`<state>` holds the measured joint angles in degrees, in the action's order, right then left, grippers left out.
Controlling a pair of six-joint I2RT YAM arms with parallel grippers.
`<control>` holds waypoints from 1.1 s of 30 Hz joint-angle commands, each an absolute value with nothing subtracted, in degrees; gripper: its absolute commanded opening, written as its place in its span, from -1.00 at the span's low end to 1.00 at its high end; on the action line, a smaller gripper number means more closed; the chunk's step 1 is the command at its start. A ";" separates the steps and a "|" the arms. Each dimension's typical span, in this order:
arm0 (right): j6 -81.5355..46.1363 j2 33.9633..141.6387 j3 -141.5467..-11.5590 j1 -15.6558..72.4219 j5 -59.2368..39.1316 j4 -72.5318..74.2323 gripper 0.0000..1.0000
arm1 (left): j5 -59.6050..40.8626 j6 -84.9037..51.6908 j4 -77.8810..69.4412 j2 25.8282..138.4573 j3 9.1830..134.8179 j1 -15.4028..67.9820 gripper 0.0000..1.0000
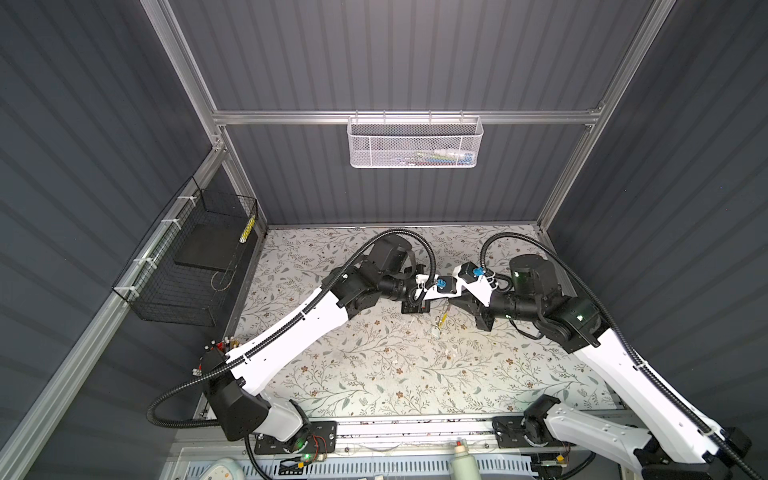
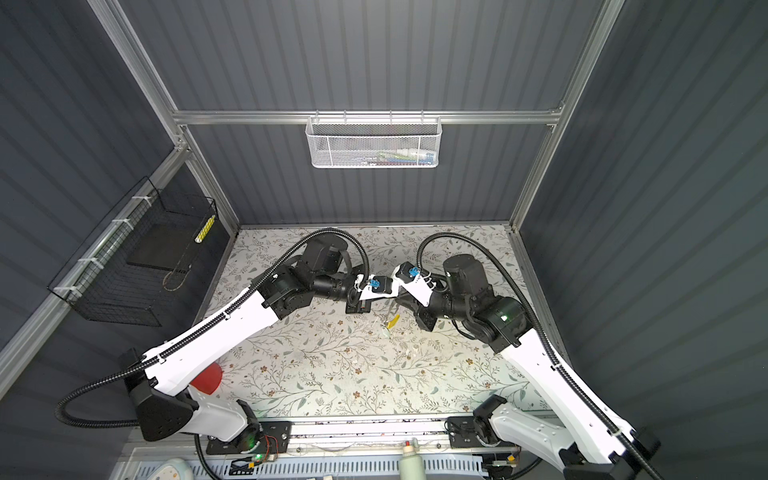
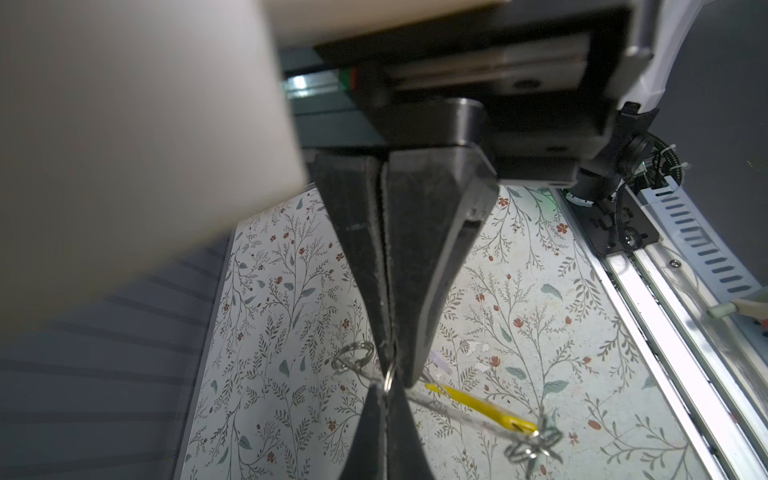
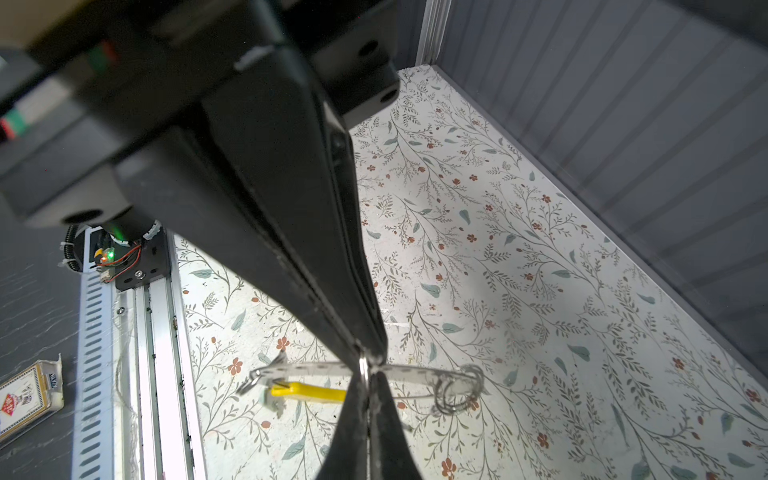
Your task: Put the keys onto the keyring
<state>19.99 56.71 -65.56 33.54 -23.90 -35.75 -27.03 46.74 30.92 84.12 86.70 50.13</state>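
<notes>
You have both closed tight, tip to tip: the left end effector [image 3: 393, 370] and right end effector [image 4: 369, 358] pinch the keyring [image 3: 478, 405] mid-strap, beside its yellow segment, over the desk's [image 1: 374, 374] middle.

The left arm [image 1: 291, 328] and right arm [image 1: 623, 361] wear white shells, black joints, ribbed black cables [image 1: 399, 231] and blue wrist clips [image 1: 478, 272].

Held keyring [image 4: 311, 368] bars the centre; front tabletop [image 1: 374, 386] open
</notes>
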 commanded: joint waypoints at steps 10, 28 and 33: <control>19.09 43.27 -53.66 33.55 -14.09 -24.09 -0.48 | -37.76 33.71 13.69 80.80 77.92 46.09 -1.00; 19.38 48.23 -56.67 33.58 -18.29 -16.59 -0.54 | -44.78 10.82 -16.44 78.91 66.39 43.76 -1.00; 18.31 48.61 -56.14 33.60 -21.93 -15.02 -0.56 | -45.89 4.74 -25.52 79.53 63.47 43.29 -1.00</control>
<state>19.03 48.82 -55.18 33.52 -18.24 -17.61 -43.90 10.72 -15.97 80.42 64.86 43.79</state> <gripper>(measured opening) 0.223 0.047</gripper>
